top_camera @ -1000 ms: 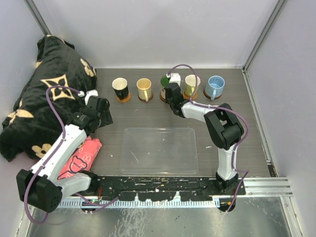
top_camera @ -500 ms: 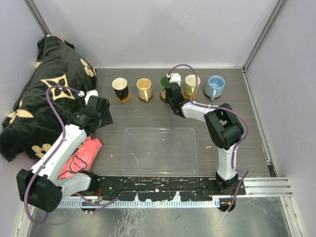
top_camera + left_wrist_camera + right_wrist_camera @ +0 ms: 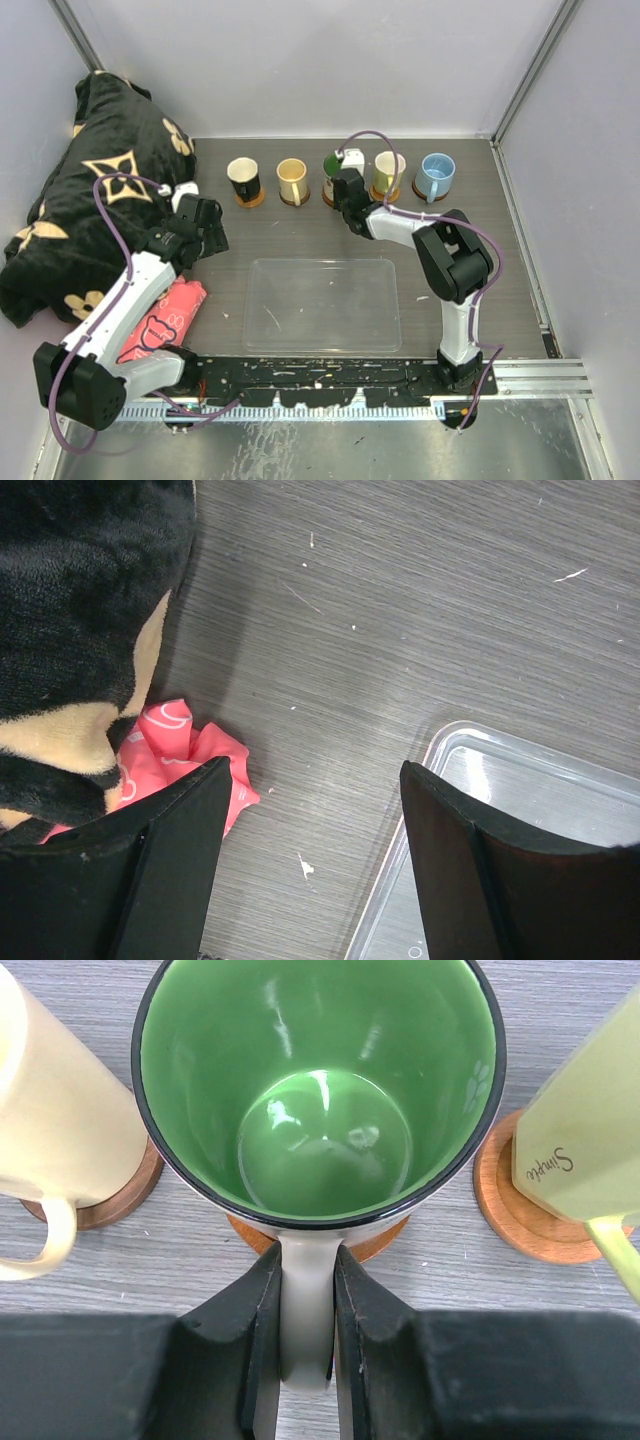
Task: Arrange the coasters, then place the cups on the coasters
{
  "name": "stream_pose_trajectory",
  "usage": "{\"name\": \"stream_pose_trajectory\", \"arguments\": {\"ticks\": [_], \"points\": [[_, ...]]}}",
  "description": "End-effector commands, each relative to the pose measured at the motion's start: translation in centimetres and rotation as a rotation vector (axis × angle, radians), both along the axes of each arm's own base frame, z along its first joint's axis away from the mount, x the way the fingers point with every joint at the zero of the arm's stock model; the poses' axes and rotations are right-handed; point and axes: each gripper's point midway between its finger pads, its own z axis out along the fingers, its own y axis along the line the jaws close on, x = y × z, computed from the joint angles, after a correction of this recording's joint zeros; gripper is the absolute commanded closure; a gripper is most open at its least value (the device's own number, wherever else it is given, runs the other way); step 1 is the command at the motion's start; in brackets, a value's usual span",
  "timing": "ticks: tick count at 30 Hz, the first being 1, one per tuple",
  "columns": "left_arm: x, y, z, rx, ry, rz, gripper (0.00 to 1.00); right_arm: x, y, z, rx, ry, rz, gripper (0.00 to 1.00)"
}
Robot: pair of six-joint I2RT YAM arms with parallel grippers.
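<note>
The green-inside cup stands tight between the cream cup and the yellow-tan cup (only narrow gaps on each side). A free strip of table lies between the cups and the clear tray; the black blanket closes the left side.

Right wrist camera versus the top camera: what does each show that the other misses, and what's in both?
Only right wrist: the right gripper shut on the handle of the green-inside mug, and lettering on the yellow-tan mug. Only top: the black mug, light blue mug, clear plastic tray, black flowered blanket, pink cloth. Both: the green-inside mug on its round brown coaster, the cream mug beside it.
</note>
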Motion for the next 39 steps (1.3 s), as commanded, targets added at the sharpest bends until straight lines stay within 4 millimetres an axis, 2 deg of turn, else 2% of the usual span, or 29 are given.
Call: {"name": "stream_pose_trajectory", "arguments": {"ticks": [1, 16, 18, 21, 27, 39], "points": [[0.5, 0.2, 1.3, -0.006, -0.050, 0.009, 0.31, 1.9, 1.4, 9.5, 0.143, -0.243, -0.027, 0.99], [0.3, 0.1, 1.2, -0.012, -0.046, 0.007, 0.30, 1.7, 1.4, 8.2, 0.131, -0.211, -0.029, 0.99], [0.4, 0.1, 1.3, -0.011, -0.047, 0.006, 0.30, 1.6, 1.3, 8.0, 0.132, -0.206, -0.034, 0.91], [0.4, 0.1, 1.3, -0.012, -0.048, 0.006, 0.30, 1.5, 1.3, 7.8, 0.131, -0.200, -0.034, 0.85], [0.4, 0.0, 1.3, -0.013, -0.048, 0.007, 0.30, 1.4, 1.2, 7.3, 0.130, -0.190, -0.039, 0.82], [0.5, 0.1, 1.3, -0.012, -0.048, 0.008, 0.30, 1.3, 1.1, 6.8, 0.123, -0.176, -0.043, 0.61]]}}
